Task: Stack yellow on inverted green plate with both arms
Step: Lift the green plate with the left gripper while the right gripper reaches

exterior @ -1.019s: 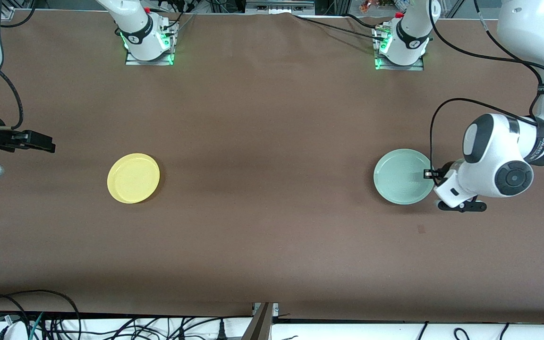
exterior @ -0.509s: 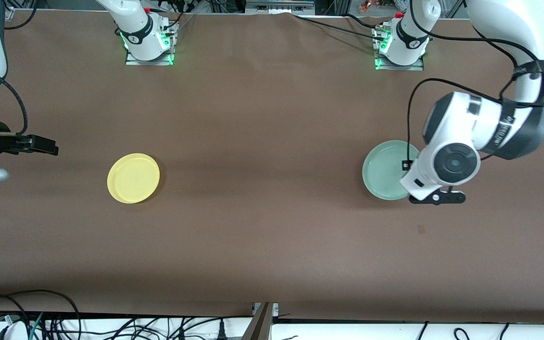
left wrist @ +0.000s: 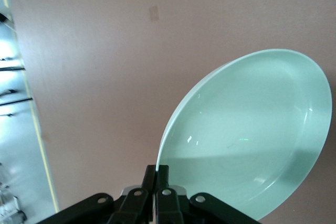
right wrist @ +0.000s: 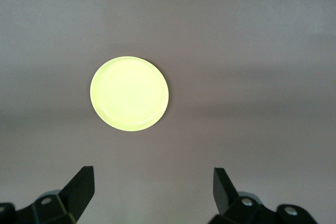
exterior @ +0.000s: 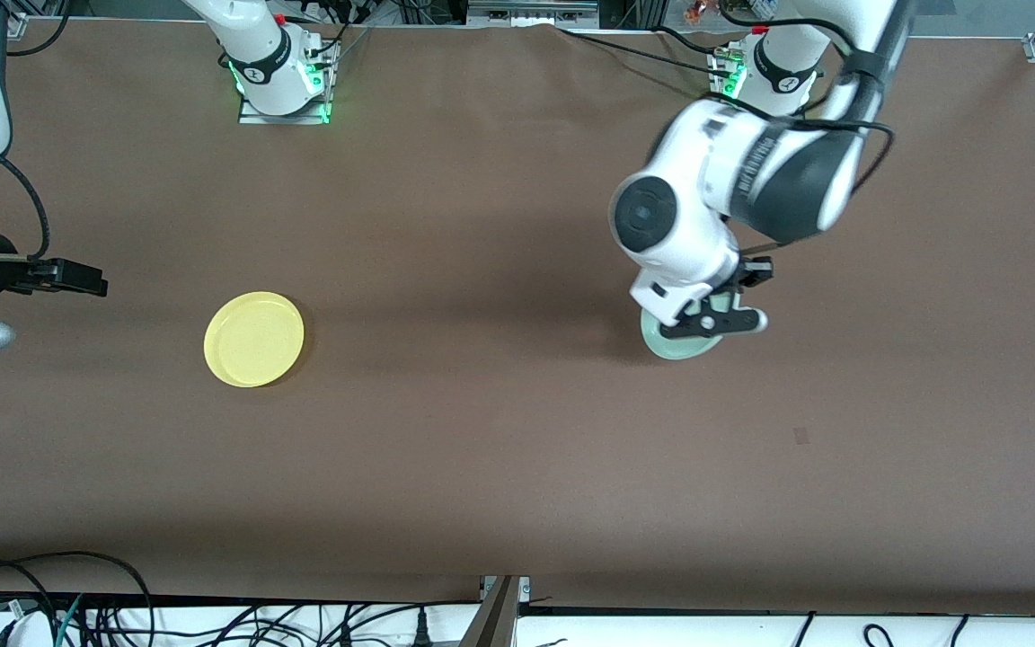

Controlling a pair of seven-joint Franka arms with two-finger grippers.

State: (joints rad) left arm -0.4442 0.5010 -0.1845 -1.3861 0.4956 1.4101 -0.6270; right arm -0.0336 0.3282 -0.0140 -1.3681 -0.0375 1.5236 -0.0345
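Left claw pinched tight on the green plate's rim, plate tipped up on edge over the desk, probably mid-flip. Right claw wide open, holding nothing, waiting over its own end. Yellow plate flat there, upright. Nothing in between.

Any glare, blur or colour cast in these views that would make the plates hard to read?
Front view: even light, soft shadows, left gripper hides most of the green plate. Left wrist view: small highlights on the green plate, table tinted pinkish. Right wrist view: yellow plate washed out and soft-edged, table greyish, right gripper open over bare table.
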